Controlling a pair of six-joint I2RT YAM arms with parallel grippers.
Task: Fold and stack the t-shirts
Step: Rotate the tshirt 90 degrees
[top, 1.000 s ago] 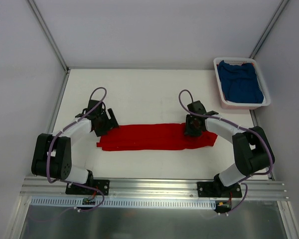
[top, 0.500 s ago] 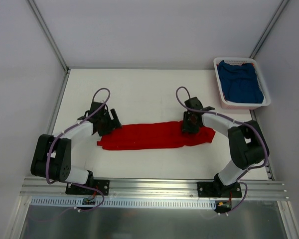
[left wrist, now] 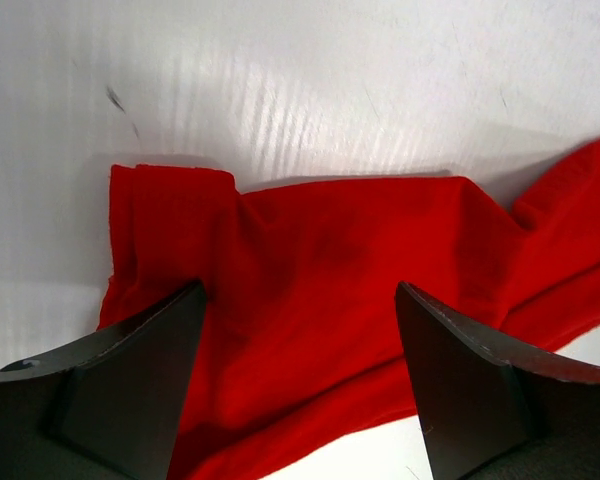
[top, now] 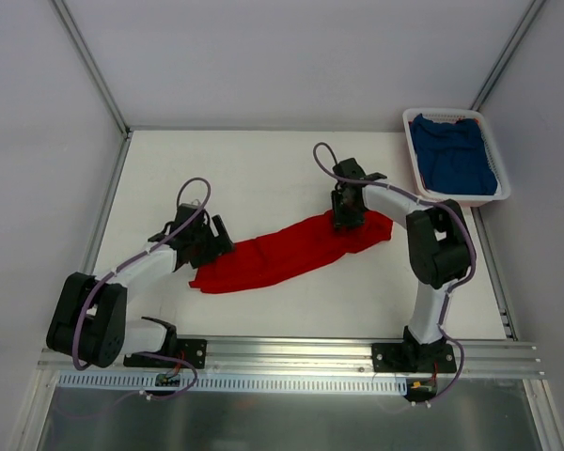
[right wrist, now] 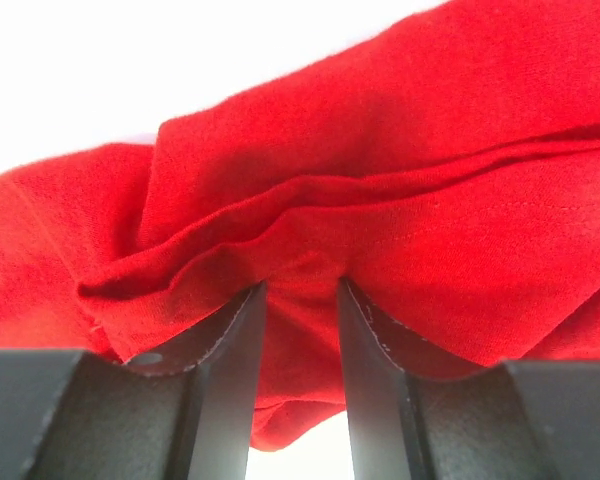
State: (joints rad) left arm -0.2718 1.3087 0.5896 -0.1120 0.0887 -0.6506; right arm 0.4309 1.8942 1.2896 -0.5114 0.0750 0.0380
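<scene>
I am partway through folding the red t-shirt (top: 291, 252) – it lies on the table (top: 263, 169) as a long narrow band, already doubled lengthwise by the look of it, running on a slant from near my left arm up toward my right. My right gripper (right wrist: 298, 290) sits at the far right end of the band with its jaws drawn narrow, pressing on the red cloth, and nothing is pinched between them. So that end is only pressed down, not in my grip. My left gripper (left wrist: 300, 290) presses on the near left end and slides it along, with its jaws spread wide; the cloth lies flat beneath and between the fingers and nothing is held. The blue t-shirt (top: 456, 164) waits crumpled in the white basket (top: 413, 160) at the far right corner, well apart from the work. As I judge it, the next move calls for my arms to keep turning the band on the table, left jaws still open, without the lengthwise fold sliding open.
</scene>
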